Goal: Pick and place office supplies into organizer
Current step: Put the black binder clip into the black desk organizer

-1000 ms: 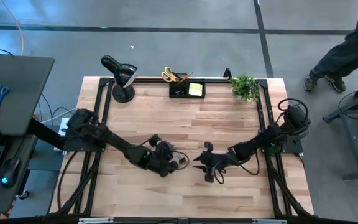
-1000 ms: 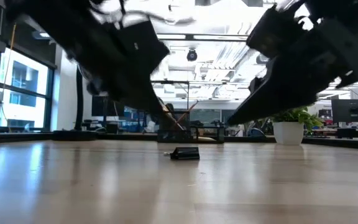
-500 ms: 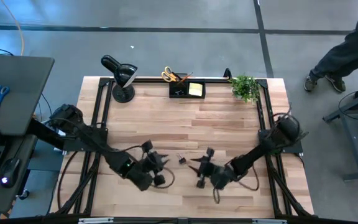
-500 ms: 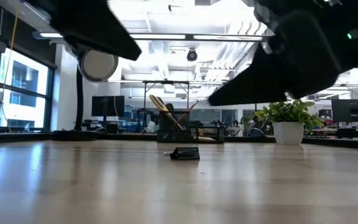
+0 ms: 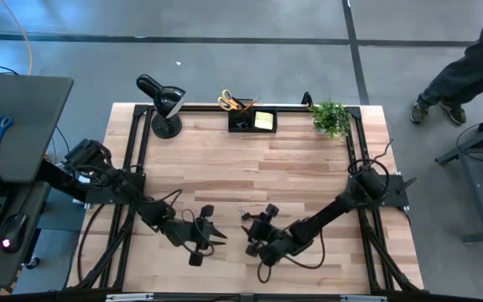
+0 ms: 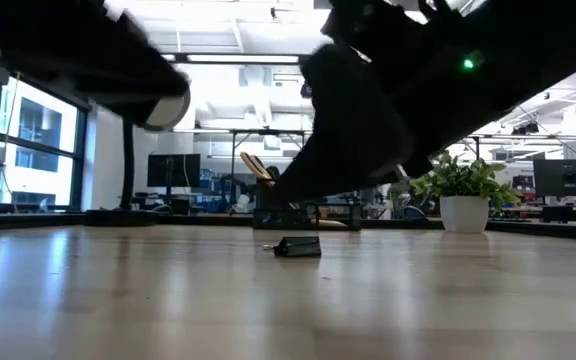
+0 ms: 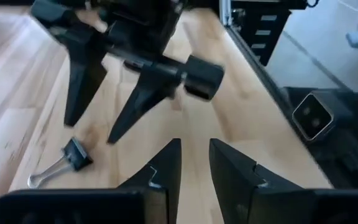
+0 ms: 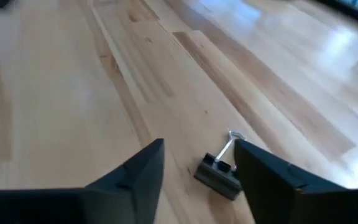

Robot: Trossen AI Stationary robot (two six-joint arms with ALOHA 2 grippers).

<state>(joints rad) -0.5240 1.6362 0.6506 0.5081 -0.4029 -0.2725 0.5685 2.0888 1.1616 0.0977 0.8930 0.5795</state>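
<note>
Wooden table [image 5: 309, 159], binder clip [image 8: 219, 169] between spread right pincer [image 8: 201, 165], left pincer [image 7: 194, 163] narrowly parted, empty

binder clips: one [image 5: 245, 216], centre of the table
organizers: one [image 5: 251, 122], top edge
sticky-note pads: one [image 5: 264, 120], in the organizer
scissors: two, yellow-handled [image 5: 225, 101], blue-handled [image 5: 0, 127]
lamps: one [image 5: 163, 102]
plants: one [image 5: 330, 117]
robot arms: two

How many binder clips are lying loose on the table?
1: a black binder clip on the bare wood near the table's centre, between the fingers of the right tool, not gripped. Others may be hidden inside the organizer.
</note>
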